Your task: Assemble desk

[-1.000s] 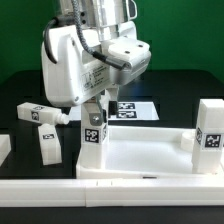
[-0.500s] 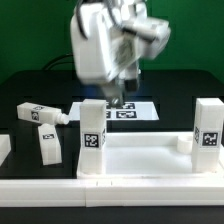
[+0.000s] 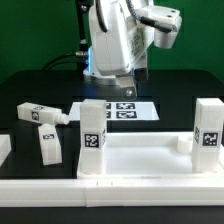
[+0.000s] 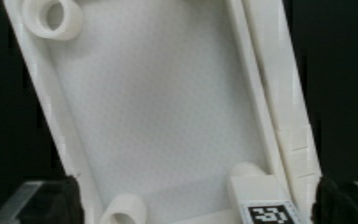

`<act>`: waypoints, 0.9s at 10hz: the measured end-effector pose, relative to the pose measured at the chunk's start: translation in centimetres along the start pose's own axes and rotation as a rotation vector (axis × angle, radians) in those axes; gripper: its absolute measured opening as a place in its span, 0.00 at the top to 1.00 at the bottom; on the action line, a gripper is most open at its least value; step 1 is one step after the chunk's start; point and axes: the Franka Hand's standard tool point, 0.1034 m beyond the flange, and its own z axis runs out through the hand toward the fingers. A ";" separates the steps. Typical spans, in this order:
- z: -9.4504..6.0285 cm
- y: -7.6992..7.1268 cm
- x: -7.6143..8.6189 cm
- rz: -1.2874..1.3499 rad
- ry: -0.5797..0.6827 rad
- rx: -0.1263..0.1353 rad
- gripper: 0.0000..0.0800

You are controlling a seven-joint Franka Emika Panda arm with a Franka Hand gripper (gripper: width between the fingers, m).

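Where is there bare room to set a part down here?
Free: the tabletop floor between its two standing legs; the black table on the exterior view's right of the marker board. Crowded: the exterior view's left, where two loose legs lie.

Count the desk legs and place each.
4, in the exterior view: far leg and near leg lie loose at its left; centre leg and right-side leg stand upright at the tabletop.

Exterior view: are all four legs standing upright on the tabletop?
No: only two legs stand at the tabletop; the other two lie loose on the table.
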 end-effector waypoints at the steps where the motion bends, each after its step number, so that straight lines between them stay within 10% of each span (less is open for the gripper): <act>1: 0.1 0.2 0.0 -0.013 0.003 -0.004 0.19; 5: 3.8 6.1 1.0 -0.086 0.050 -0.068 0.19; 9: 4.5 6.4 0.5 -0.097 0.054 -0.077 0.19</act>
